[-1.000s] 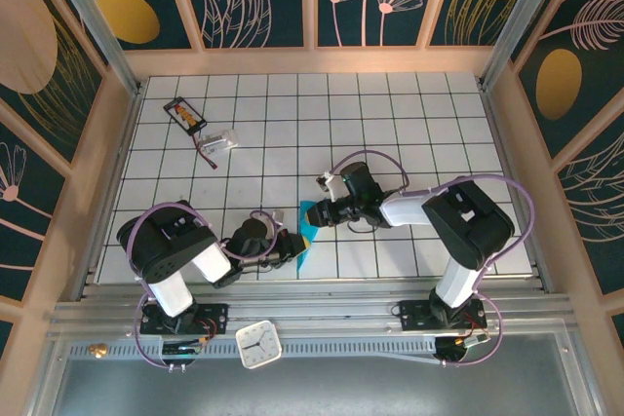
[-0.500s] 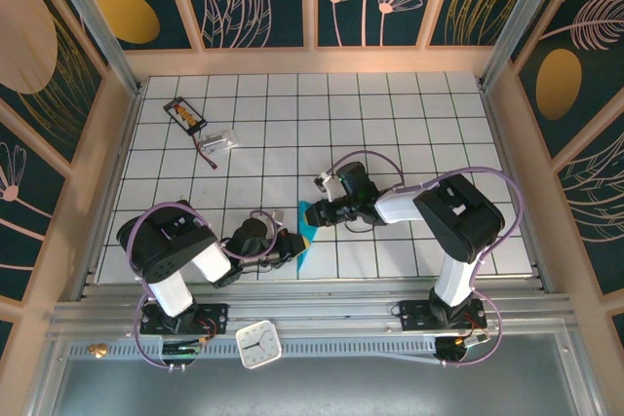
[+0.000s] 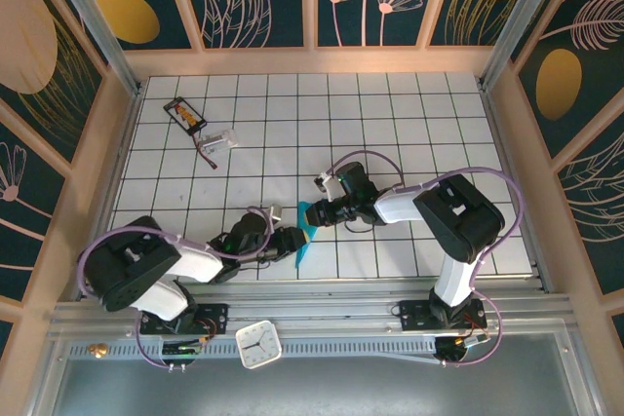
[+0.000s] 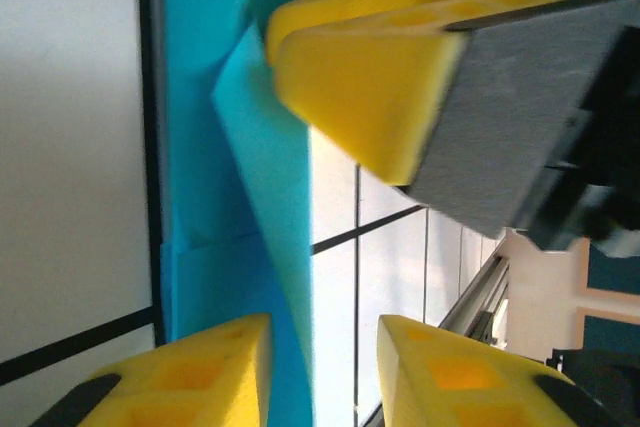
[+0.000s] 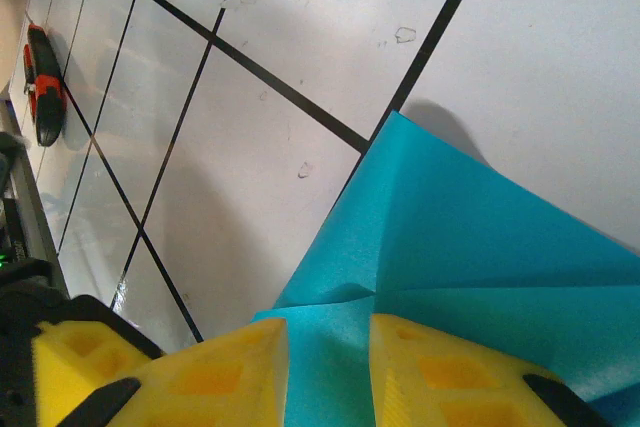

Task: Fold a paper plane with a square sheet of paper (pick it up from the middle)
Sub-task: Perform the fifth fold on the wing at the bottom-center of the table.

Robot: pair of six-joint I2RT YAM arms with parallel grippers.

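The teal-blue sheet of paper lies on the tiled floor, folded into a slim pointed plane shape with layered flaps. My left gripper sits at its near-left side. In the left wrist view the left gripper is open, and a raised paper flap stands against one finger. My right gripper is at the paper's far end. In the right wrist view the right gripper stands narrowly open over the folded paper, which fills the gap.
A small black card with orange marks lies at the back left, also seen as the card. A small clear object with a cable lies beside it. A white clock sits on the front rail. Wooden walls ring the floor.
My left gripper has opened off the paper and its arm has swung out to the left. The right gripper's gap has narrowed slightly. The paper has stayed put.
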